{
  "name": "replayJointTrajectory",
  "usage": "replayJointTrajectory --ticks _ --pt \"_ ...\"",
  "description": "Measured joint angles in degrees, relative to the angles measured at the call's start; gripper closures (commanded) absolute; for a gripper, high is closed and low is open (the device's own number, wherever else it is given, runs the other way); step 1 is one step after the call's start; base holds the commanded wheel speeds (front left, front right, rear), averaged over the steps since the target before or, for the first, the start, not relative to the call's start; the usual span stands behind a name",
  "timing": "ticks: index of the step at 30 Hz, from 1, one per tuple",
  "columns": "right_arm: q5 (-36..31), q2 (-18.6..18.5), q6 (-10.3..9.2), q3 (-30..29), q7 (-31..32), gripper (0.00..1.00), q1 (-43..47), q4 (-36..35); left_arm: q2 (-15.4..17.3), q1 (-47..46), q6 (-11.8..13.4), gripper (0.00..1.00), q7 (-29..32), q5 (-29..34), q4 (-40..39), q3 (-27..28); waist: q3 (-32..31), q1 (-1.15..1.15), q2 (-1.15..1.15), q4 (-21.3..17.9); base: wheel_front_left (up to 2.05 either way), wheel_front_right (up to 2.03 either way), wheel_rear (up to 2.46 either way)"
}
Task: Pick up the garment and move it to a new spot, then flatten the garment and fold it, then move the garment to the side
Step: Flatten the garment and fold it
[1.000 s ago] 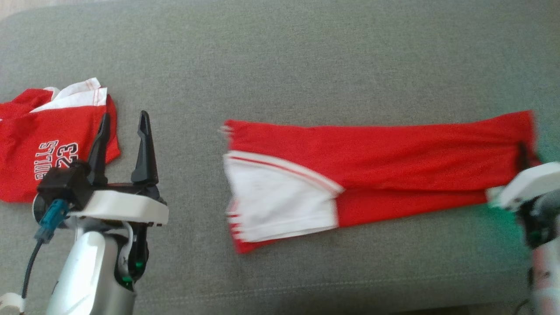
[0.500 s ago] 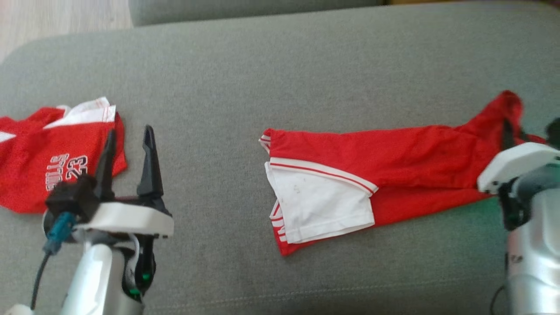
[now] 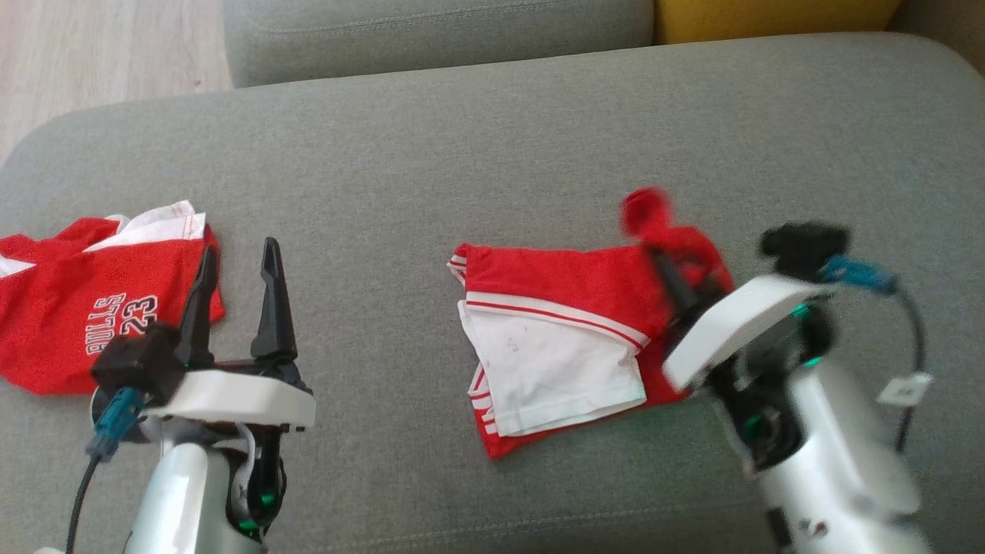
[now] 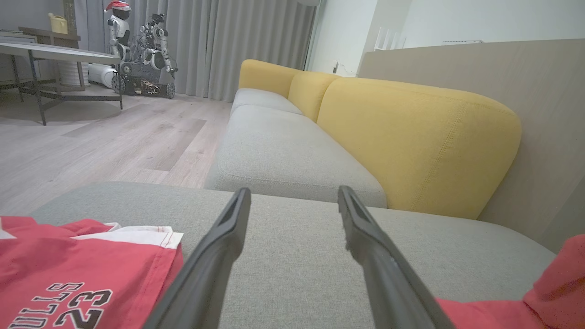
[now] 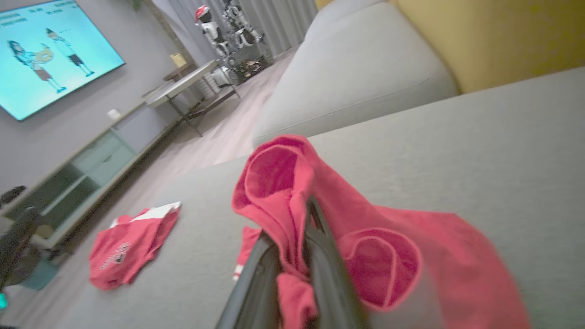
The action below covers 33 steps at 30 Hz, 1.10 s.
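Note:
The garment (image 3: 569,331) is a pair of red shorts with a white side panel, lying partly doubled over on the grey cushion (image 3: 462,154). My right gripper (image 3: 668,271) is shut on the garment's red waist end, which it holds lifted and bunched above the rest. In the right wrist view the red cloth (image 5: 292,201) is pinched between the two dark fingers (image 5: 329,269) and drapes over them. My left gripper (image 3: 235,265) stands open at the lower left, its fingertips beside the red jersey (image 3: 92,308). Its wrist view shows the spread fingers (image 4: 219,246) with nothing between them.
The red jersey (image 4: 77,283) with "BULLS 23" lettering lies at the cushion's left end. A yellow backrest (image 4: 411,137) and another grey seat (image 4: 283,160) stand beyond. Wooden floor (image 3: 92,69) lies past the far left edge. A table (image 4: 55,55) and a screen (image 5: 50,50) are farther off.
My right gripper has carried the garment's waist end up and leftward over the shorts, halving their spread length. The head camera has tilted up. My left gripper stays open.

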Motion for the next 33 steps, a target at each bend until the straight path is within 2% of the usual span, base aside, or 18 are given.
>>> replayJointTrajectory --ticks 3,6,11,16,17,18,23,26,31,33 --pt "6.89 -0.01 0.01 5.75 -0.23 1.00 1.70 -0.89 -0.27 0.07 -0.43 0.00 0.00 0.03 0.32 0.19 -0.01 0.00 0.00 0.33 0.00 0.00 0.00" --pt "9.90 -0.01 0.01 10.18 -2.96 1.00 1.94 0.38 -0.46 0.34 -0.47 0.00 0.00 0.42 0.56 0.16 0.05 0.00 0.00 0.96 0.00 0.00 0.00" --pt "14.63 -0.07 0.00 16.36 -9.12 1.00 1.40 6.83 -0.76 0.68 -0.98 0.00 0.00 0.48 0.79 0.05 0.59 0.00 0.00 2.30 0.00 0.00 0.00" --pt "19.82 -0.10 0.00 20.53 -16.19 1.00 -3.84 14.32 -0.96 0.67 -1.23 0.00 0.00 0.47 1.02 0.09 1.67 0.00 0.00 3.85 0.00 0.00 0.00" --pt "20.37 -0.12 0.00 21.50 -17.39 0.63 -5.11 15.89 -1.00 0.67 -1.23 0.00 0.00 0.46 1.08 0.09 1.85 0.00 0.00 4.12 0.00 0.00 0.00" --pt "21.04 -0.11 0.00 22.31 -18.67 0.00 -6.08 17.15 -1.04 0.67 -1.24 0.00 0.00 0.46 1.15 0.09 2.02 0.00 0.00 4.36 0.00 0.00 0.00" --pt "26.97 -0.19 0.00 28.18 -20.85 0.00 -8.27 20.62 -1.11 0.67 -1.41 0.00 0.00 0.45 1.62 0.41 2.43 0.00 0.00 4.77 0.00 0.00 0.00" --pt "28.63 -0.19 0.00 29.45 -22.12 0.00 -9.80 21.71 -1.14 0.68 -1.40 0.00 0.00 0.45 1.71 0.77 2.14 0.00 0.00 4.35 0.00 0.00 0.00" --pt "28.41 -0.19 0.00 27.57 -24.09 0.00 -14.39 23.91 -1.18 0.77 -1.37 0.00 0.00 0.44 1.83 1.14 1.12 0.00 0.00 2.94 0.00 0.00 0.00" --pt "25.18 -0.19 0.00 25.57 -24.66 0.00 -16.44 25.79 -1.20 0.92 -1.13 0.00 0.00 0.44 1.82 1.12 0.64 0.00 0.00 2.24 0.00 0.00 0.00"
